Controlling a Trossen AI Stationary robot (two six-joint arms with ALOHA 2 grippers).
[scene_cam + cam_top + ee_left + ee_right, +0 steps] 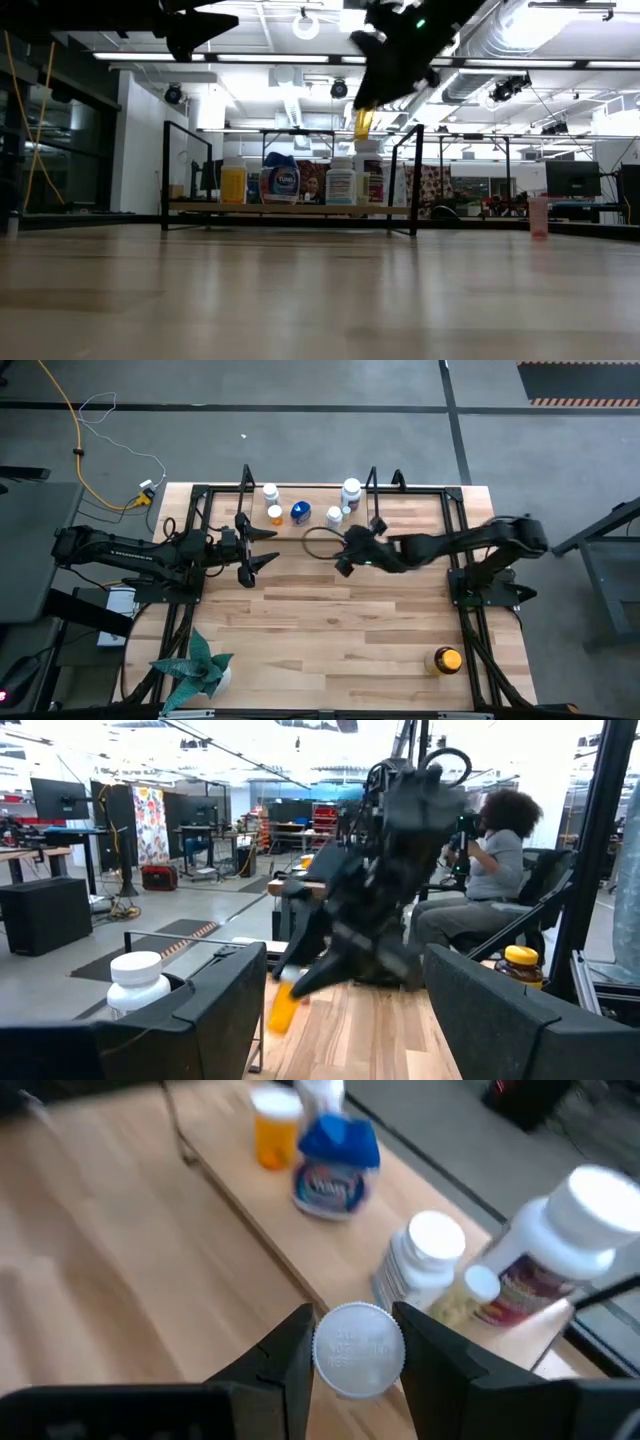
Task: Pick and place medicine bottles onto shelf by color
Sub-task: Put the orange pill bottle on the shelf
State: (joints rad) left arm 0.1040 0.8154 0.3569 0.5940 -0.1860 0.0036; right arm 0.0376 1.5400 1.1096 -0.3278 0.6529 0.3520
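Observation:
The black wire shelf [385,488] stands at the table's far edge and holds a white bottle [270,492], an orange one [275,514], a blue one [300,512] and further white ones [350,491]. My right gripper [350,550] hangs in front of the shelf, shut on a small orange bottle with a white cap [358,1348]; the bottle also shows in the low view [363,122]. My left gripper [268,548] is open and empty, left of the right one. A larger amber bottle [446,660] stands upright near the table's near right corner. My right gripper pinches the orange bottle's round white cap [345,1342] between its two fingers [285,1355], one on each side of the cap. The fingers come from above, slanting down. The bottle hangs below them [363,125], upright and lifted clear of the table.
A teal spiky potted plant [200,670] stands at the near left corner. A thin dark loop [320,542] of cable sticks out from my right arm's wrist, between the grippers. Black arm frames [190,520] run along both sides. A seated person [490,870] shows beyond the table.

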